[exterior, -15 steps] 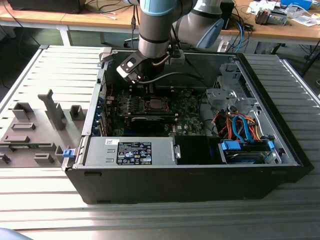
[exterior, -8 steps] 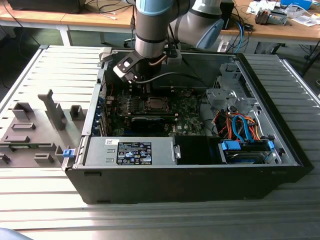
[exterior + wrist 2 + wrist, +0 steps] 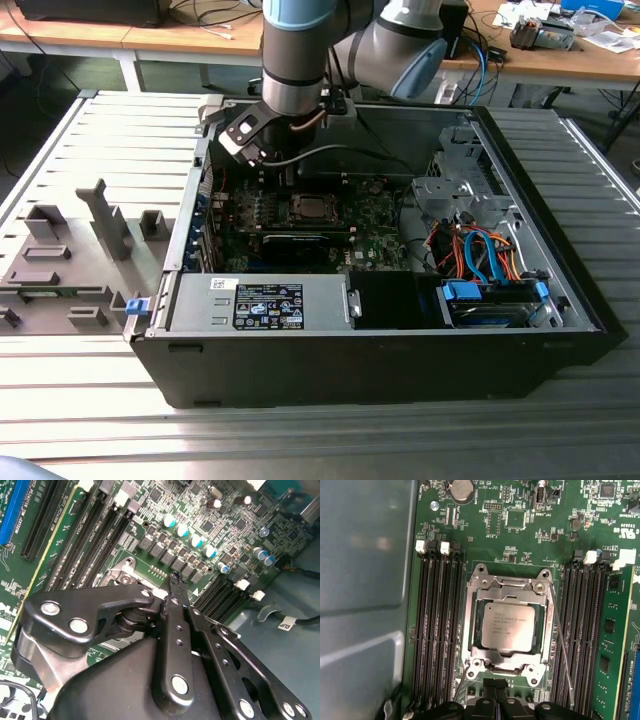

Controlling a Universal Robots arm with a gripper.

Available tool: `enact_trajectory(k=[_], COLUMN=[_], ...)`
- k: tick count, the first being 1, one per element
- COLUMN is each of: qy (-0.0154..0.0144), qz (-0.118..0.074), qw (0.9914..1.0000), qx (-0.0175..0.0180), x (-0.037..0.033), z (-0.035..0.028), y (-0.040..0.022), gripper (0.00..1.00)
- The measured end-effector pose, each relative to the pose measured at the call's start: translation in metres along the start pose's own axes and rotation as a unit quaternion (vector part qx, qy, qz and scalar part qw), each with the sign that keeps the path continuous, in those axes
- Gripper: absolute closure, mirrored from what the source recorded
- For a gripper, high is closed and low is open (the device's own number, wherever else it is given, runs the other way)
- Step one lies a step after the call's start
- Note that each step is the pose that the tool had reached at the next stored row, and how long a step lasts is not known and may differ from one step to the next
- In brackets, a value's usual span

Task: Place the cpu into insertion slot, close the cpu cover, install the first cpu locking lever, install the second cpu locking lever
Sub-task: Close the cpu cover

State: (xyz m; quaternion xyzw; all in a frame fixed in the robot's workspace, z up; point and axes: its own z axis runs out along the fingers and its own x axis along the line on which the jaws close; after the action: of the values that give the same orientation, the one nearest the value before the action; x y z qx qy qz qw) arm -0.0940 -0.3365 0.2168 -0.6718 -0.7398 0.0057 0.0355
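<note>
The cpu (image 3: 509, 625), a silver-grey square, lies flat in the insertion slot, whose contact field is hidden beneath it. The cpu cover (image 3: 543, 630) is down around the chip as a metal frame. Along one side of the socket a long thin locking lever (image 3: 561, 647) slants away from the frame. A short piece of a second lever (image 3: 461, 681) shows at the opposite corner. My gripper (image 3: 495, 684) hovers just off the socket's edge with its black fingers together and nothing seen between them. In the second wrist view the gripper (image 3: 175, 578) tapers to a point above the board. In the exterior view the gripper (image 3: 283, 168) hangs beside the cpu (image 3: 310, 208).
Black memory slots (image 3: 437, 630) flank the socket on both sides. The open computer case holds a black graphics card (image 3: 300, 243), a power supply (image 3: 260, 300) and a drive bay with coloured cables (image 3: 480, 255). The grey case wall (image 3: 365, 580) is close by. A grey fixture (image 3: 60, 265) lies at the exterior view's left.
</note>
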Motion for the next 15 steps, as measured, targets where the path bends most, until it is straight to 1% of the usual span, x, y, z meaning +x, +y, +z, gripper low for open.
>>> enact_trajectory(k=[4, 8, 15], qy=[0.0, 0.0, 0.0], qz=[0.0, 0.0, 0.0], qw=[1.0, 1.0, 1.0], qx=[-0.0001, -0.0002, -0.0002], x=[0.0005, 0.0013, 0.0018], z=[0.0003, 0.0008, 0.0011], y=[-0.0055, -0.0133, -0.0186], gripper=[0.89, 0.89, 0.89])
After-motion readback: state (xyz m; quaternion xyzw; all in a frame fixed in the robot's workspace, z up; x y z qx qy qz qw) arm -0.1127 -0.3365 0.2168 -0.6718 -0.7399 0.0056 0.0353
